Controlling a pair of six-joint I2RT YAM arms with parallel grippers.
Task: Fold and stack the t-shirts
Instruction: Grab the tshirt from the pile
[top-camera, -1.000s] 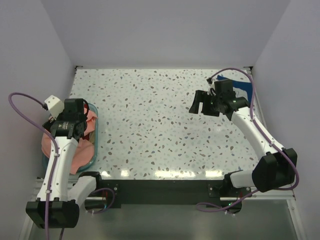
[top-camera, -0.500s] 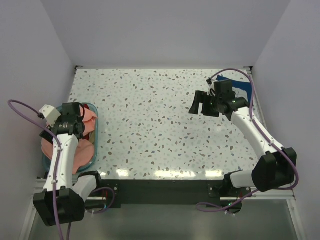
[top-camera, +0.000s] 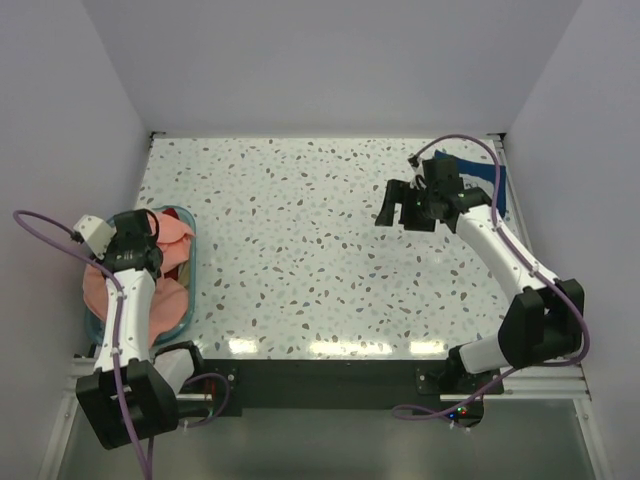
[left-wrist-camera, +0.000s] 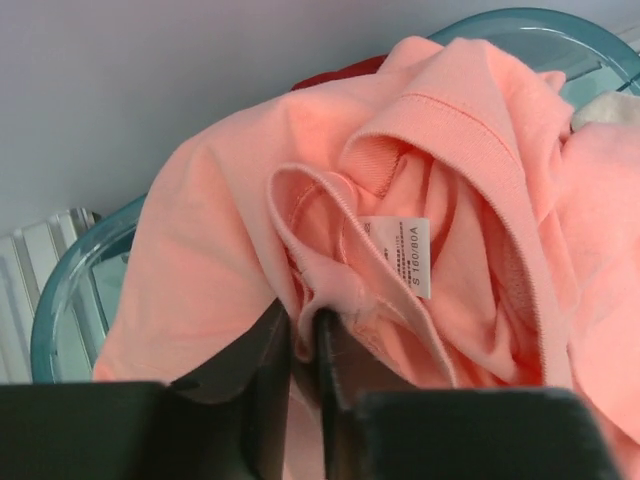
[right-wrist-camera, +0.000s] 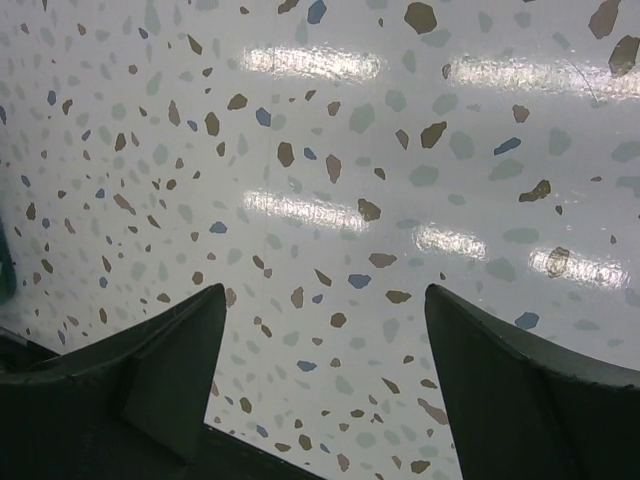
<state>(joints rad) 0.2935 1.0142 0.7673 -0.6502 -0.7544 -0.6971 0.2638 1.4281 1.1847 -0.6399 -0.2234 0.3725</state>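
Left claw (left-wrist-camera: 305, 340) is pinched tight on a fold of the salmon-pink t-shirt (left-wrist-camera: 230, 250), heaped in the teal basket (left-wrist-camera: 72, 275) at the tabletop's (top-camera: 300, 230) left edge. Right claw (right-wrist-camera: 322, 292) gapes wide above the tabletop, gripping nothing; the navy t-shirt (top-camera: 481, 171) lies behind it.

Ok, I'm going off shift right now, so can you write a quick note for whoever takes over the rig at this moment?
Left tool: shut on a fold of the salmon-pink cloth t-shirt near its collar label, inside the teal plastic basket.
Right tool: open and empty, over the speckled table.
Navy blue cloth shirt: at the table's far right corner, partly behind the right arm; I cannot tell if it is folded.
Done: no finished stack in view.
Left: lift the pink shirt out, fold it, stack it. A dark red garment also lies in the basket.
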